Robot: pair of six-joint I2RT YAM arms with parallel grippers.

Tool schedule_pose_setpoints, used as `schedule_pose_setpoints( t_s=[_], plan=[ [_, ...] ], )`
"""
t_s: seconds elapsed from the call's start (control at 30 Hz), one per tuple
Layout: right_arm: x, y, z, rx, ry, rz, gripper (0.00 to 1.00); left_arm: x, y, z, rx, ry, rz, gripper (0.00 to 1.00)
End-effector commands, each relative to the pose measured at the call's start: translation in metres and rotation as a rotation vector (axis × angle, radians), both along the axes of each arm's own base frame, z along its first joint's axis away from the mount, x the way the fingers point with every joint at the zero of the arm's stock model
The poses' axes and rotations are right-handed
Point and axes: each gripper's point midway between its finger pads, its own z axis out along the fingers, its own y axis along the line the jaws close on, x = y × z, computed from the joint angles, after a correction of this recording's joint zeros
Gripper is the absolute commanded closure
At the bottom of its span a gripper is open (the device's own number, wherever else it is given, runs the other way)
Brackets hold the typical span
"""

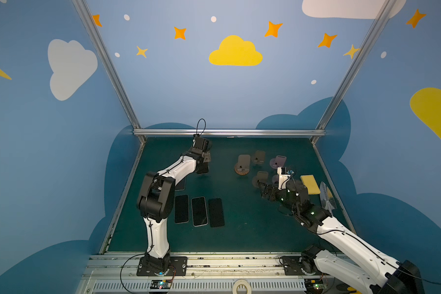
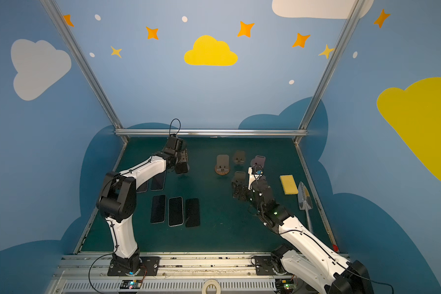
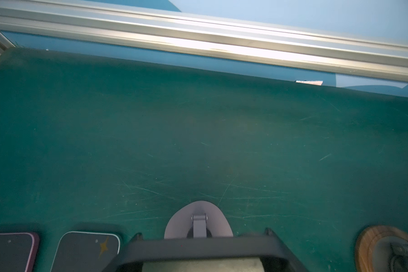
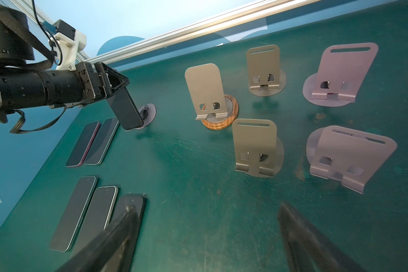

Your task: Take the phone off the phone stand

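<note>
Our left gripper [image 4: 118,88] clamps the phone [image 4: 126,110] leaning on its stand [image 4: 150,111]; we count five flat phones [image 4: 80,212], five other stands [image 4: 254,146].

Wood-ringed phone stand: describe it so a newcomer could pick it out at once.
On the green table, look right of centre toward the far edge, where five empty phone stands are clustered. Take the leftmost of the cluster in both top views, the wood-ringed stand. Its neighbours have plain grey or lilac bases; only this one's round base is rimmed in brown wood grain.
</note>
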Motion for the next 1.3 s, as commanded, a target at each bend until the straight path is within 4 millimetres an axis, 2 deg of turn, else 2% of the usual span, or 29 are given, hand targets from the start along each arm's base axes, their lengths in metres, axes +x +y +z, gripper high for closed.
schedule_pose_setpoints(
  t_s=[0.0,0.27,0.43,0.63,0.9,1.0,1.1,1.27],
  plan=[
    [0.0,0.0,0.005,0.024,-0.017,-0.001,0.08,-0.006,0.001,0.029,-0.001,-0.055,-0.015,0.37],
    [-0.003,-0.001,0.009,0.042,-0.027,0.002,0.08,-0.027,0.001,0.074,-0.04,-0.121,-0.056,0.41],
    [-0.005,0.0,0.011,0.058,-0.018,0.007,0.08,-0.056,0.017,0.094,-0.006,-0.129,-0.032,0.41],
    [-0.008,-0.001,0.009,0.084,-0.001,-0.005,0.08,-0.11,0.062,0.084,0.071,-0.051,0.075,0.42],
    [-0.012,-0.003,0.014,0.109,-0.024,-0.001,0.08,-0.205,0.129,0.078,0.085,0.053,0.256,0.42],
    [-0.013,-0.004,0.016,0.115,-0.027,-0.006,0.08,-0.231,0.148,0.077,0.073,0.045,0.312,0.42],
    [-0.015,-0.005,0.018,0.125,-0.031,-0.003,0.08,-0.245,0.155,0.076,0.061,0.024,0.307,0.42],
    [-0.018,-0.008,0.024,0.141,-0.047,-0.006,0.08,-0.255,0.16,0.069,0.12,0.011,0.274,0.42]
  ],
)
